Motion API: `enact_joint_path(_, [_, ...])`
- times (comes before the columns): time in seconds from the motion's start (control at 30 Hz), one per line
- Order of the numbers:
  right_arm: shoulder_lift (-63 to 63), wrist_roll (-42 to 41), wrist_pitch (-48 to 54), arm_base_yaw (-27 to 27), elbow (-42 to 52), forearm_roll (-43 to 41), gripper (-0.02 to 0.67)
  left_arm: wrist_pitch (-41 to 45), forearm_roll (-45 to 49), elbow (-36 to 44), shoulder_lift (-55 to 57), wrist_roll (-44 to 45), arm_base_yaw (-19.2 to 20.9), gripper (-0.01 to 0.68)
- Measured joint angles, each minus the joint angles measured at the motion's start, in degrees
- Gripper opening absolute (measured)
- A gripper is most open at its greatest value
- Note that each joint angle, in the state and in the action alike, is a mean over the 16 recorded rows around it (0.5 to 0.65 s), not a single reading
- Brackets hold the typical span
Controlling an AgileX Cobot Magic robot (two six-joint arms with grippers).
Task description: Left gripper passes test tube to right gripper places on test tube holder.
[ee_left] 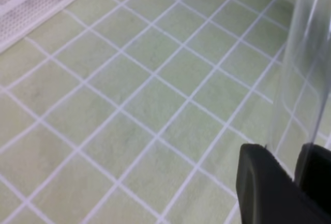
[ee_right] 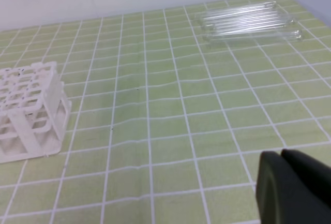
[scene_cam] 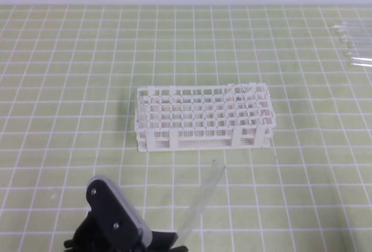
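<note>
My left gripper (scene_cam: 170,240) sits at the bottom edge of the exterior high view, shut on the lower end of the clear test tube (scene_cam: 202,197). The tube slants up and to the right, its open mouth short of the holder's front. In the left wrist view the test tube (ee_left: 305,69) rises between the two black fingers (ee_left: 264,182). The white lattice test tube holder (scene_cam: 197,142) stands mid-table with no tube showing in it; it appears again as the holder (ee_right: 31,110) at the left of the right wrist view. My right gripper (ee_right: 282,157) is shut and empty, low above the mat, and out of the exterior high view.
A bundle of other clear tubes (scene_cam: 354,42) lies on the green gridded mat at the far right; the same bundle (ee_right: 248,22) shows at the back in the right wrist view. A corner of the holder (ee_left: 31,1) shows in the upper left of the left wrist view.
</note>
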Motion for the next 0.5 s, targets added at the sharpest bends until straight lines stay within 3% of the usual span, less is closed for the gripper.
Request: enact_joint_path(0.5, [0.0, 0.0, 0.0, 0.0, 0.0, -0.1, -0.017, -2.0, 0.0, 0.6, 2.5, 0.0, 0.0, 0.059])
